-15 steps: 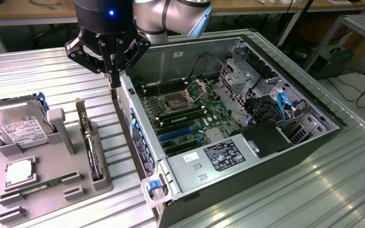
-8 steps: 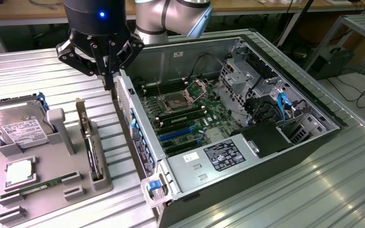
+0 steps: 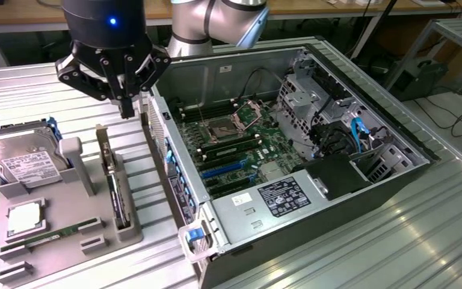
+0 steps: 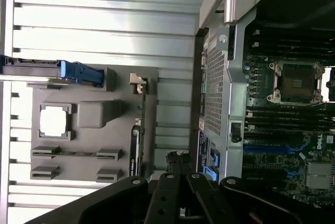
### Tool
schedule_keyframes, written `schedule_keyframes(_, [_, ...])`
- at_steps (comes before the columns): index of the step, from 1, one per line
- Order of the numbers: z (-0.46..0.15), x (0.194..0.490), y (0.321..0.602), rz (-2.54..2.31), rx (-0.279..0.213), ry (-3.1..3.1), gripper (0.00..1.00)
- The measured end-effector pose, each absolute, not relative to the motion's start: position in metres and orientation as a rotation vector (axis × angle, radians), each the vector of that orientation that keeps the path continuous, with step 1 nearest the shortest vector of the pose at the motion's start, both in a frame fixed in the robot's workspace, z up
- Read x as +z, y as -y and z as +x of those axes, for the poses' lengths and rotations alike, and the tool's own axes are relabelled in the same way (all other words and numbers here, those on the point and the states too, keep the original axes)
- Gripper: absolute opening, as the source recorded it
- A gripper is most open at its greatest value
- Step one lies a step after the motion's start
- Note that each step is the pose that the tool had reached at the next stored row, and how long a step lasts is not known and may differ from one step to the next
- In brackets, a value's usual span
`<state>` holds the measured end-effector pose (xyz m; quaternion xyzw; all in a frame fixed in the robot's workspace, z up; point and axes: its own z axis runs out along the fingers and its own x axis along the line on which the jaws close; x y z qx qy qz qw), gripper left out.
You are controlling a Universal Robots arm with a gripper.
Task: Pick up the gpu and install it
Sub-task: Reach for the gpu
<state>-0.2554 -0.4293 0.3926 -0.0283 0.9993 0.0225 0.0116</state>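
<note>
Grey moulded holder tray sits at 8 o'clock in the exterior view, on a ribbed pale metal table.

- Tray, 10 o'clock corner: silver boxy hard drive with a white label, tilted in its cradle.
- At 6 o'clock from the drive: square silver processor chip. Below that, a narrow green memory stick stands on its long edge in its clips.
- Tray, 3 o'clock edge: the gpu, a thin dark circuit card, stands on its long edge in a slot. Its pale metal bracket is at the 12 o'clock end. Nothing is touching the card and it is not installed.
- At 12 o'clock from the gpu: black gripper on the silver-grey arm. It hangs above the bracket end and apart from it. The jaws are closed together with nothing between them.
- At 3 o'clock from the tray: open grey metal computer case lying on its side, close beside the tray. Inside it are a green motherboard, blue expansion slots and a silver power supply with a black label.

Wrist view: the gripper is closed and points down near the gap between the tray and the case. The gpu is seen edge-on along the side of the tray facing the case.
</note>
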Motion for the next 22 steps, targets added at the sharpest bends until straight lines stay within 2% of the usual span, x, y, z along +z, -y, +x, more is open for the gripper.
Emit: schedule_keyframes(22, [-0.305, 0.392, 0.433, -0.113, 0.072, -3.116, 0.11])
